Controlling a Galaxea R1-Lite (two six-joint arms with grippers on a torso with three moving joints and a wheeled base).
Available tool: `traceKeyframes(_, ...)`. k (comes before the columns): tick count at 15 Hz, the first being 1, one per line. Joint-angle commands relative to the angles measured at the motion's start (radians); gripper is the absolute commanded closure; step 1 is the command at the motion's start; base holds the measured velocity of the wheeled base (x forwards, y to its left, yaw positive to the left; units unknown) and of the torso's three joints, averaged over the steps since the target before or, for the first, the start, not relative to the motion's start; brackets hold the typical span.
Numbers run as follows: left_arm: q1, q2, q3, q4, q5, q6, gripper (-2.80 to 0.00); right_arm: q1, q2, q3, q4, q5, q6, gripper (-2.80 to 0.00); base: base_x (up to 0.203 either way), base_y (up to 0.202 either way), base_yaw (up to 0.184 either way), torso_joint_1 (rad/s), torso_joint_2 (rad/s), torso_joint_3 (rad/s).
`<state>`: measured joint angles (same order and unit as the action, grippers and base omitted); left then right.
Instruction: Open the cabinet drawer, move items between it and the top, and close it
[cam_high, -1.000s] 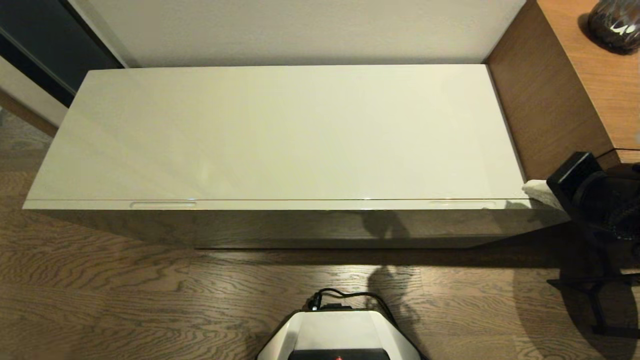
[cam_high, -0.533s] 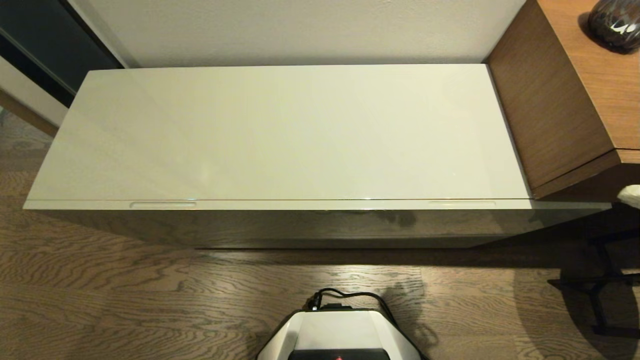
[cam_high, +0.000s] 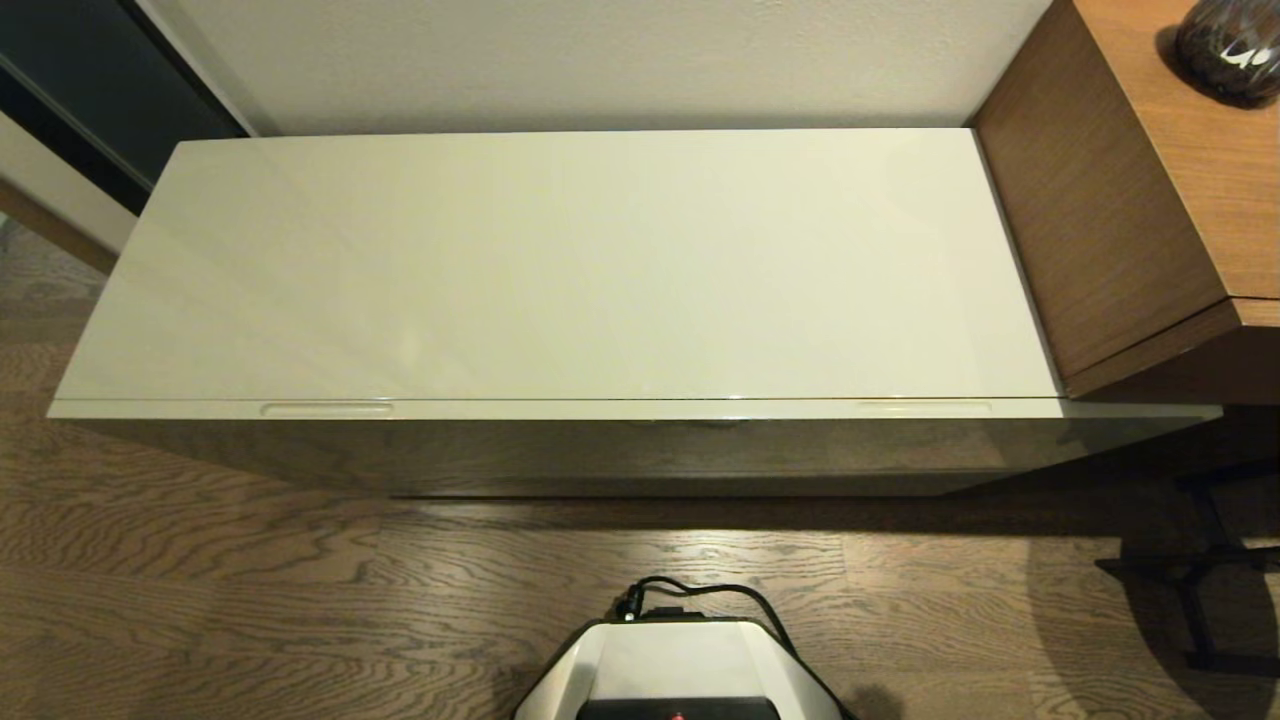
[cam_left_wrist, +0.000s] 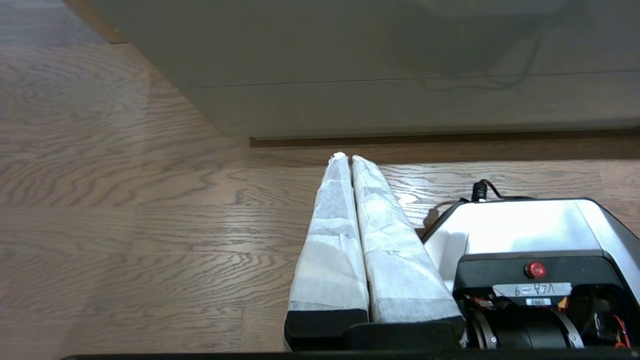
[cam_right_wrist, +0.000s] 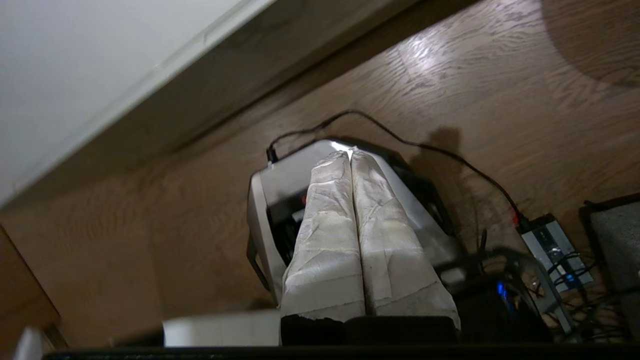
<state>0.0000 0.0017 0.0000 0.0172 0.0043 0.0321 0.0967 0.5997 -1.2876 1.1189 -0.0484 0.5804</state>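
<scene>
The drawer (cam_high: 640, 409) is seen shut flush under the bare top (cam_high: 560, 265) of the low cabinet, beside a brown wood unit (cam_high: 1110, 200). The left gripper (cam_left_wrist: 348, 159) is held low over the wood floor (cam_left_wrist: 125, 200) near the robot base (cam_left_wrist: 520, 225), its wrapped fingers (cam_left_wrist: 332, 225) pressed together on nothing. The right gripper (cam_right_wrist: 350, 154) is held above the base, fingers likewise together.

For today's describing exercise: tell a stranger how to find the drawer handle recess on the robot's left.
Start at the long cream top of the low cabinet against the wall. Along its front edge runs the closed drawer, a thin pale strip. The left recess is a slim oval slot near the strip's left end; its fainter twin sits near the brown wood furniture.
</scene>
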Motion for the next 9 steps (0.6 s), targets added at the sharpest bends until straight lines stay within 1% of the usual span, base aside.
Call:
traceKeyframes(1, 0.000, 0.001, 0.000, 0.000, 0.000, 0.000, 0.00, -0.129, -0.175, 0.103, 0.019, 0.146, -0.100, 0.00, 0.000, 0.000, 0.000, 0.000, 0.00, 0.000)
traceKeyframes(2, 0.000, 0.001, 0.000, 0.000, 0.000, 0.000, 0.00, -0.138, -0.226, 0.186, -0.011, 0.155, -0.143, 0.00, 0.000, 0.000, 0.000, 0.000, 0.00, 0.000)
traceKeyframes(5, 0.000, 0.001, 0.000, 0.000, 0.000, 0.000, 0.00, -0.139, -0.348, 0.437, -0.168, 0.104, -0.244, 0.00, 0.000, 0.000, 0.000, 0.000, 0.00, 0.000)
traceKeyframes(7, 0.000, 0.001, 0.000, 0.000, 0.000, 0.000, 0.00, -0.120, -0.474, 0.565, -0.270, 0.093, -0.356, 0.00, 0.000, 0.000, 0.000, 0.000, 0.00, 0.000)
traceKeyframes(8, 0.000, 0.001, 0.000, 0.000, 0.000, 0.000, 0.00, -0.115, -0.514, 0.634, -0.337, 0.088, -0.412, 0.00, 0.000, 0.000, 0.000, 0.000, 0.00, 0.000)
traceKeyframes(9, 0.001, 0.001, 0.000, 0.000, 0.000, 0.000, 0.00, -0.111, -0.545, 0.725, -0.433, 0.082, -0.463, 0.00, 0.000, 0.000, 0.000, 0.000, 0.00, 0.000)
